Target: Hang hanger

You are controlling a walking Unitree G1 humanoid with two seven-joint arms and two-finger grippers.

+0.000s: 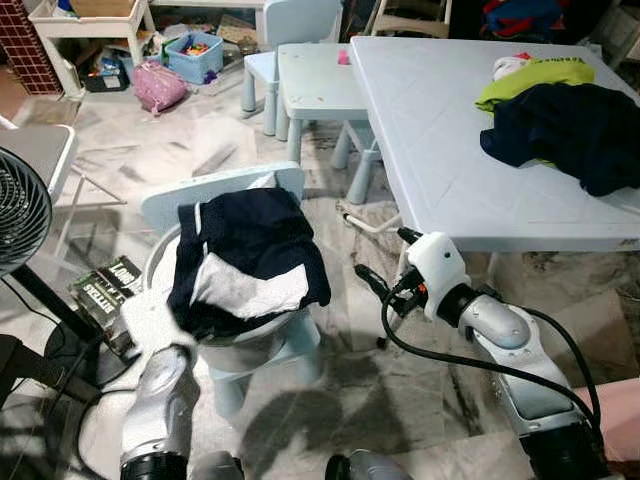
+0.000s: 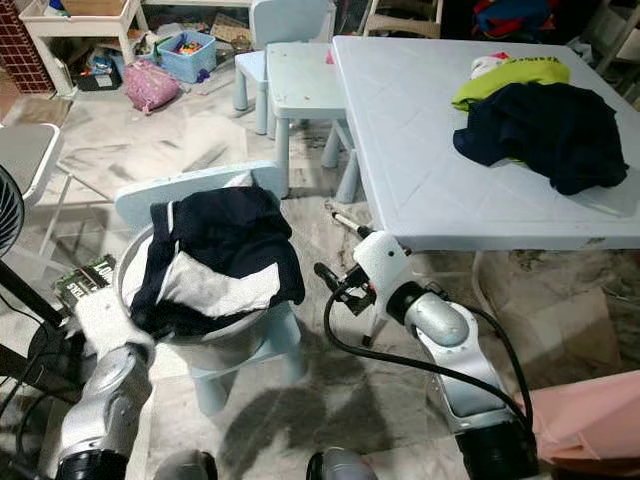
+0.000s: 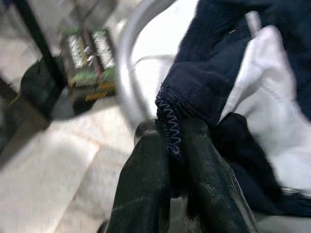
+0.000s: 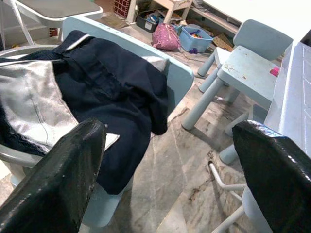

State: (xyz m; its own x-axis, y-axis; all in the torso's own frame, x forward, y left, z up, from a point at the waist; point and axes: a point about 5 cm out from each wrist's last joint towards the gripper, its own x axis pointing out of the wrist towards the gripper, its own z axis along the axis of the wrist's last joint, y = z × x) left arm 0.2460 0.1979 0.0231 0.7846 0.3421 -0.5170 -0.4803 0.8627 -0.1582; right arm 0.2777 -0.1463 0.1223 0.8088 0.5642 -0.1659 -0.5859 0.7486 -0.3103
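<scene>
Marble-patterned floor tiles (image 1: pixel 300 420) run under a cluttered room, with a pale blue table (image 1: pixel 450 150) carrying a heap of clothes (image 1: pixel 570 130) well beyond the right gripper (image 1: pixel 385 262). Just ahead of the left gripper (image 3: pixel 177 160) stands a small blue chair (image 1: pixel 215 195), on which a round basin (image 2: pixel 135 265) is set, and a navy and white garment (image 1: pixel 250 255) is piled in the basin and draped over its rim.

In the left wrist view the two black fingers (image 3: pixel 141 194) are closed tight on the ribbed navy hem of the garment, at the near edge of the basin. A green and black box (image 3: pixel 90 58) lies on the floor beyond that gripper, beside a fan (image 1: pixel 20 215). The right gripper is held spread wide and empty, out to the far side of the chair, aimed toward the garment and apart from it.

No hanger can be made out in these frames, so its place cannot be told; it may be hidden within the cloth.

The step in hand is judged to be the lifting of the garment out of the basin. A straight upward draw is advised, so the basin is not dragged off the chair, and the open right gripper should be brought to a second edge once the cloth is raised and its shape can be read.
</scene>
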